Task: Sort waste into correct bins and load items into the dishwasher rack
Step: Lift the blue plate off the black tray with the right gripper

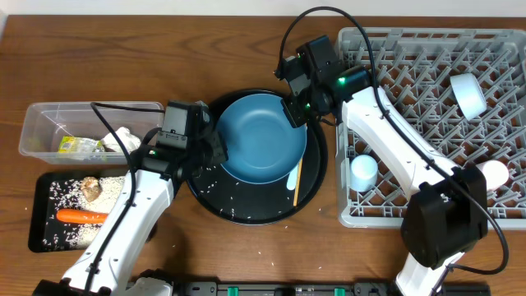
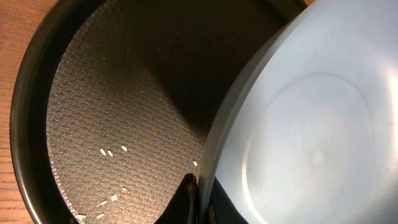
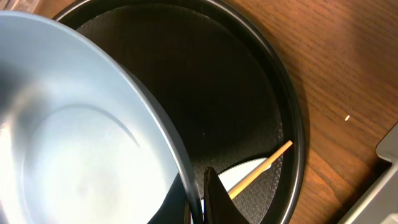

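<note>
**Two robot arms hold a blue plate over a round tray on a wooden table**

The brown wooden table (image 1: pixel 246 255) meets a white wall along its back edge. At the table's middle sits a round black tray (image 1: pixel 215 204) dotted with rice grains. Above it the dark blue plate (image 1: pixel 261 136) faces up. The left gripper (image 1: pixel 215 148) is pinching its left rim and the right gripper (image 1: pixel 296 111) its back-right rim.

On the tray's right side a thin wooden chopstick (image 1: pixel 297 177) lies with its long axis running front to back, across a white spoon (image 3: pixel 239 173).

The grey dishwasher rack (image 1: pixel 411 74) fills the right edge. A clear tub (image 1: pixel 41 123) stands at the left edge. In front of it, a shallow black tray (image 1: pixel 41 234) holds an orange carrot (image 1: pixel 80 216) lying parallel to the table's front edge.
</note>
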Controlling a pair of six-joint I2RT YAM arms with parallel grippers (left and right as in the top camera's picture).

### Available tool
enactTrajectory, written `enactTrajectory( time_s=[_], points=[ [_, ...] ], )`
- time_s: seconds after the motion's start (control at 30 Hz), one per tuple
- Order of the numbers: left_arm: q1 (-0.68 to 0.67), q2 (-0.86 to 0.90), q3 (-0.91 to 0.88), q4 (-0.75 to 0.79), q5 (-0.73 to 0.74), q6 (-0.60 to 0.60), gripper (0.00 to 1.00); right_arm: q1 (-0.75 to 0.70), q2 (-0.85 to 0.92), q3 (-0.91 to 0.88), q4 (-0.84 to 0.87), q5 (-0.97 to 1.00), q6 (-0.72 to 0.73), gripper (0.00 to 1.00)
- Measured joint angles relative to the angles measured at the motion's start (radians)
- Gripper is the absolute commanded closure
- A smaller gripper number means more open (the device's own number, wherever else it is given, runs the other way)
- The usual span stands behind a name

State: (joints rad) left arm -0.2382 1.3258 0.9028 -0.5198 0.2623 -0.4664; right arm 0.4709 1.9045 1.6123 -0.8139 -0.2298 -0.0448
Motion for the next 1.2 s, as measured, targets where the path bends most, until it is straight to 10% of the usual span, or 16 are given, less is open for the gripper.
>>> enactTrajectory(
  time_s=[0.17,0.27,0.37,0.73,1.2],
  points=[
    [0.0,0.0,0.0,-0.008,-0.004,0.003,0.9,0.0,0.0,0.0,-0.003,-0.003,-0.002,0.99],
    [0.0,0.0,0.0,-0.006,-0.007,0.016,0.44,0.0,0.0,0.0,0.006,0.008,0.015,0.99],
    [0.0,0.0,0.0,0.022,0.004,0.019,0.34,-0.001,0.0,0.0,0.013,0.016,0.024,0.99],
    [0.003,-0.137,0.047,0.076,0.151,0.021,0.3,-0.049,-0.117,0.0,-0.063,0.138,0.085,0.99],
    [0.055,-0.297,0.057,-0.216,-0.005,0.023,0.23,-0.456,-0.364,0.0,-0.299,0.819,0.17,0.99]
  ],
)
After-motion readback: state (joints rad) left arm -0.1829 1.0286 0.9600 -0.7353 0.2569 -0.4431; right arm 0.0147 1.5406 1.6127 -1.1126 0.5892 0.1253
